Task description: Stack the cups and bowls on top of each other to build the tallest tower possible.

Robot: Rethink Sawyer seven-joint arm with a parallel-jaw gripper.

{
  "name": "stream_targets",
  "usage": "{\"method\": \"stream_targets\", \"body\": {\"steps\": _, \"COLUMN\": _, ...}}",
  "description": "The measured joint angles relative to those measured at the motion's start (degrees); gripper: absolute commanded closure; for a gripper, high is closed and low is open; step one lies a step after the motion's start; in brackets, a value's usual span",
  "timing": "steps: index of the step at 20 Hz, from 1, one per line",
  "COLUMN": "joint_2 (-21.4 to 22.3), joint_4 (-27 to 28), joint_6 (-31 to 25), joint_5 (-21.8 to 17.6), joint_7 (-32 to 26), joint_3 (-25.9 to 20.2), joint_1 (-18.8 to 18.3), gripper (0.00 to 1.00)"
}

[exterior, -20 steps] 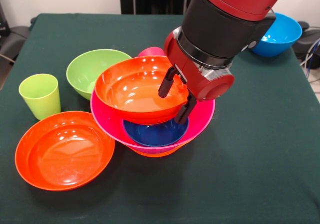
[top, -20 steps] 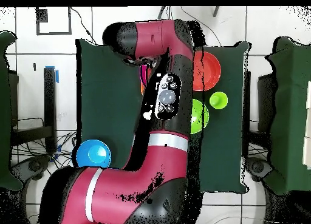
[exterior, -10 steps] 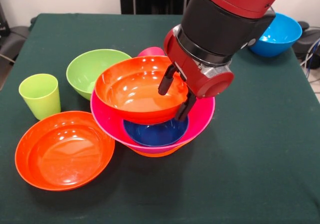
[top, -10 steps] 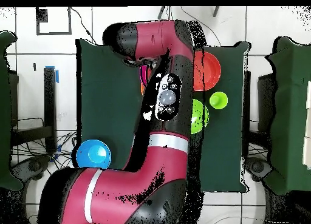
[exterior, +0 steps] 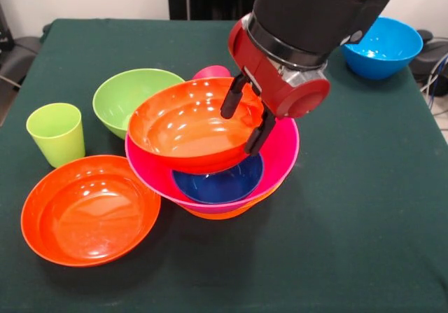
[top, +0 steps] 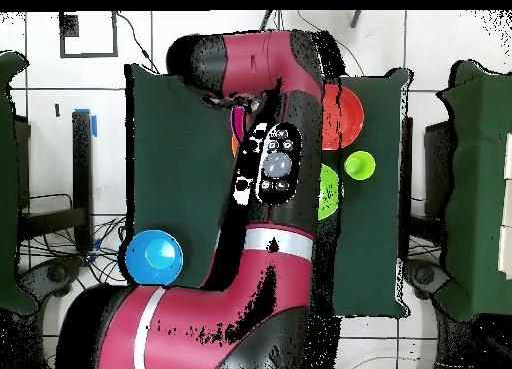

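Open gripper straddling the rim of the top red-orange bowl on the tower.

The gripper (exterior: 246, 117) is open at the red-orange bowl (exterior: 189, 125), one finger inside the rim and one outside, at the rim's right side in the front view. This bowl sits tilted on the big pink bowl (exterior: 280, 160), overhanging it to the left; its centre lies left of the gripper, so any lift or shift acts off-centre. The small dark blue bowl (exterior: 220, 182) lies inside the pink one, with an orange bowl (exterior: 224, 213) beneath. Loose items: second red-orange bowl (exterior: 89, 209), green bowl (exterior: 126, 96), lime green cup (exterior: 56, 134), light blue bowl (exterior: 385, 47). A pink object (exterior: 210, 71) behind the tower is mostly hidden. In the overhead view the arm covers the tower.
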State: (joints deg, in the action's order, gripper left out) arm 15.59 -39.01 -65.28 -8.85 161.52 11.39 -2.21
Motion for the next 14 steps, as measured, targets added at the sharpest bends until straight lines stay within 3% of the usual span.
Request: {"method": "stream_targets", "body": {"steps": 14, "joint_2": 3.4, "joint_4": -1.7, "joint_6": 0.0, "joint_5": 0.0, "joint_7": 0.0, "joint_3": 0.0, "joint_1": 0.0, "gripper": 0.00}}
